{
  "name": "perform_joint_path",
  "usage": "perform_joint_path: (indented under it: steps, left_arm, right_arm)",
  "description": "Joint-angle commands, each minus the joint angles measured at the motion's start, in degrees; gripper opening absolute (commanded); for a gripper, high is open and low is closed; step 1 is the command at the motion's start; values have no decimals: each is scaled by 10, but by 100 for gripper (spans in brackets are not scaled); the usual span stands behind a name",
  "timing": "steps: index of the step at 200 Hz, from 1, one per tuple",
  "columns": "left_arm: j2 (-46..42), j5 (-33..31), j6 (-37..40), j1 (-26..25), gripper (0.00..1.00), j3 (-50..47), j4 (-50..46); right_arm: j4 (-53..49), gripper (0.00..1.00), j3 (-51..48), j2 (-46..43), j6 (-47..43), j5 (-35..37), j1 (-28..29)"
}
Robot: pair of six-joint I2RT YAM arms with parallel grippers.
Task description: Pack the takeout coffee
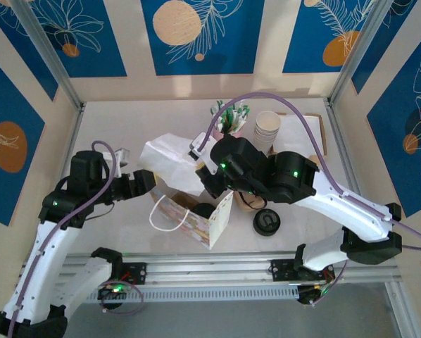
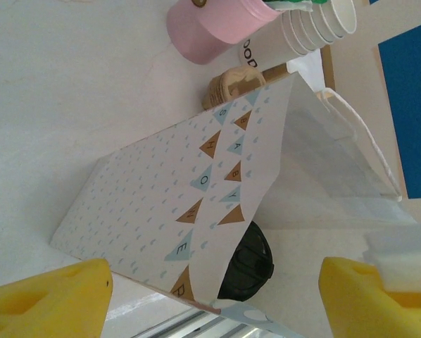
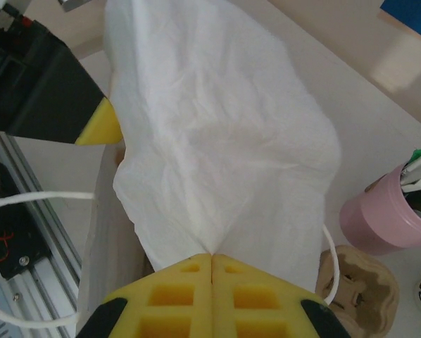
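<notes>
At the left of the table the left gripper (image 1: pixel 146 182) hangs just beside the paper bag (image 1: pixel 189 220). Its yellow fingers (image 2: pixel 55 299) are spread wide with nothing between them, so it is open and holds nothing. The bag stands upright near the front edge, between the two arms. It is printed with small dots and a string of triangular flags, and its white cord handle (image 1: pixel 156 211) loops out toward the left arm.

The coffee (image 2: pixel 246 262) shows in the mouth of the bag, close against the printed wall. Its round black lid is visible, but the cup under it is hidden.

A crumpled sheet of white tissue paper (image 1: pixel 170 160) spreads over the far side of the bag. The right gripper (image 3: pixel 212 259) is closed on the edge of that sheet, its two yellow fingers pressed together with the paper pinched between them.

To the right of the bag a brown pulp cup tray (image 3: pixel 355 285) lies on the table, partly under the right arm. Behind it stands a pink cup (image 1: pixel 231 127) holding green-and-white sticks, and just to the right of that is a stack of cream cups (image 1: pixel 267 129). Nearer the front, right of the bag, a black lid (image 1: pixel 267 223) lies on the table by itself.
</notes>
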Motion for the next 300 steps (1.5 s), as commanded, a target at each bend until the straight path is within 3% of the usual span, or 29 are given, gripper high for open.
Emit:
perform_joint_path:
  steps: [1, 90, 174, 219, 244, 264, 300]
  left_arm:
    - [6, -10, -6, -15, 77, -9, 17]
    - [16, -33, -8, -30, 77, -15, 18]
    - [20, -45, -11, -38, 77, -14, 15]
    - [20, -51, -10, -43, 77, -5, 9]
    - [20, -51, -12, -46, 77, 0, 9]
    - [20, -52, -13, -47, 77, 3, 9]
    - [19, -53, -13, -49, 77, 3, 11]
  right_arm:
    - [-26, 0, 15, 13, 2, -19, 12]
    - [6, 0, -57, 25, 60, -151, 1]
    - [-54, 0, -99, 49, 93, -144, -38]
    - [-57, 16, -99, 54, 94, -160, -51]
    - [-21, 36, -91, 29, 91, -176, -49]
    - [11, 40, -89, -1, 91, -179, -49]
    - [62, 51, -117, -52, 109, -108, -55]
